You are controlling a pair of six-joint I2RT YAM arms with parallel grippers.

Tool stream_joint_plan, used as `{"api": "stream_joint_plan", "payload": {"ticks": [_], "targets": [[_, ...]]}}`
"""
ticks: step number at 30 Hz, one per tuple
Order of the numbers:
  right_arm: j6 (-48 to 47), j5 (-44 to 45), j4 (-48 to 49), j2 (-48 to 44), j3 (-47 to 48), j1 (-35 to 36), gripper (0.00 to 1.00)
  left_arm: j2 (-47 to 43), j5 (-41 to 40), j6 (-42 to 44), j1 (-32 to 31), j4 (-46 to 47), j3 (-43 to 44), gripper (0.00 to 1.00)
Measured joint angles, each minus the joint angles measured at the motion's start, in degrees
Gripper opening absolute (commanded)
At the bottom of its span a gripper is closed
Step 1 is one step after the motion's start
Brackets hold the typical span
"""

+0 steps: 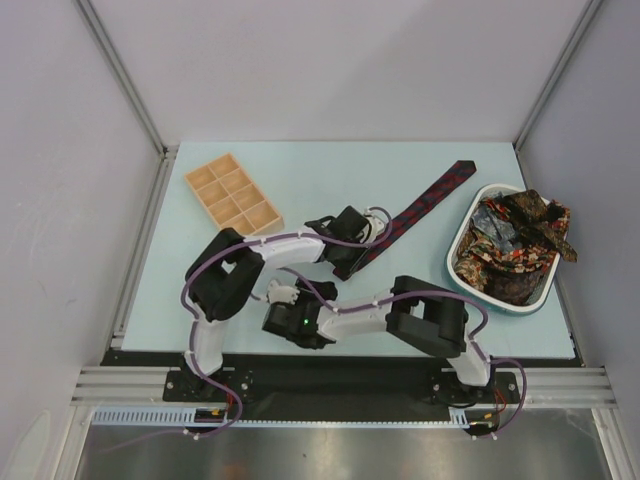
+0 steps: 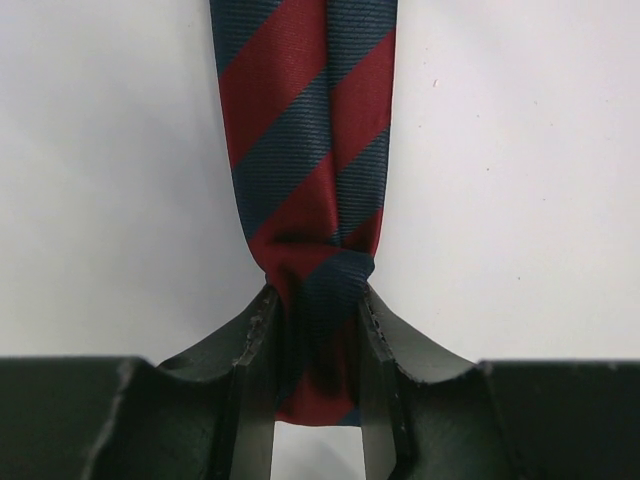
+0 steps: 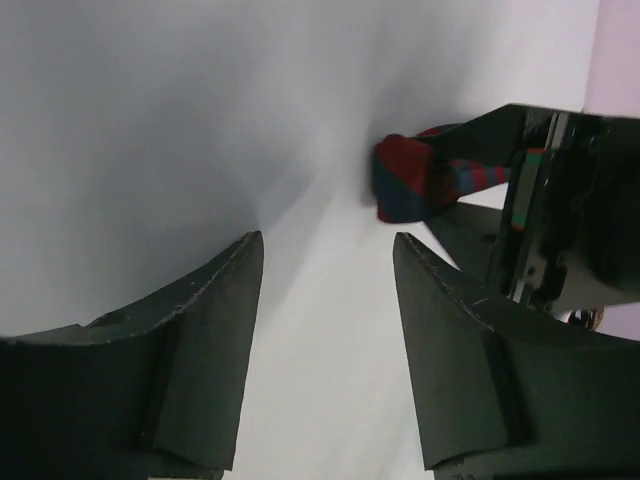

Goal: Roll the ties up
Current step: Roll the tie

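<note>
My left pincer [image 2: 318,300] is closed narrow on the striped tie [image 1: 425,200]. It pinches the cloth close to its near end, so the fabric puckers where the pads squeeze it and a short bunched stub pokes out past the fingers. I judge the grip sits there to give me a fixed end to wind from, since a roll needs a tight start and this silky cloth would slip otherwise. The rest of that tie lies flat and straight, running diagonally away from the pinch toward the far right of the table [image 1: 300,170], with its end beside the white basin [image 1: 455,250]. My right pincer [image 3: 328,245] stands wide with nothing between its fingers. It hangs low over the bare surface just beside the left one and faces that stub, which I take as lining up to help turn the first fold. The other ties [image 1: 515,245], patterned in dark red, brown and gold, are heaped in the basin on the right, not yet rolled. A wooden tray [image 1: 232,195] of small square compartments sits on the far left, well apart from the work, and none of its compartments shows a tie. The surface is smooth, pale blue-green and matte, offering little grip. Plain pale panels wall it in on three sides, and a metal rail carries my bases at the near edge.
</note>
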Motion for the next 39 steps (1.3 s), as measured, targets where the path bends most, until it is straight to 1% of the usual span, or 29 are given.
{"api": "stream_joint_plan", "payload": {"ticks": [3, 6, 8, 17, 23, 28, 32, 34, 35, 39], "targets": [[0.37, 0.48, -2.89, 1.95, 3.43, -3.56, 0.59, 0.63, -0.15, -0.37, 0.00, -1.75, 1.42, 0.33], [0.35, -0.31, -4.33, 2.23, 4.26, -6.16, 0.58, 1.16, -0.26, -0.59, 0.00, -3.26, 2.62, 0.33], [0.00, -0.55, -4.81, 2.38, 4.37, -7.02, 0.55, 1.60, -0.33, -0.70, 0.00, -4.33, 3.50, 0.33], [-3.21, -0.96, -5.42, 3.41, 5.18, -9.07, 0.55, 4.87, -0.37, -1.14, 0.00, -11.43, 9.77, 0.33], [-5.70, 1.55, -5.84, 5.86, 7.19, -9.62, 0.55, 6.60, -0.35, -1.16, 0.00, -15.37, 13.16, 0.32], [-7.45, 3.96, -5.86, 7.17, 7.58, -9.62, 0.56, 7.23, -0.33, -1.16, 0.00, -16.83, 14.40, 0.32], [-7.98, 6.03, -6.95, 8.92, 8.76, -9.94, 0.54, 7.50, -0.31, -1.16, 0.00, -17.44, 14.93, 0.32], [-8.00, 7.02, -7.98, 9.88, 9.49, -10.29, 0.48, 7.56, -0.28, -1.16, 0.00, -17.66, 15.08, 0.32], [-7.82, 7.23, -8.48, 10.32, 9.75, -10.54, 0.42, 7.56, -0.28, -1.16, 0.00, -17.73, 15.10, 0.32], [-7.13, 7.98, -10.03, 11.98, 10.78, -10.99, 0.32, 7.74, -0.28, -1.16, 0.00, -17.94, 15.34, 0.33]]}}
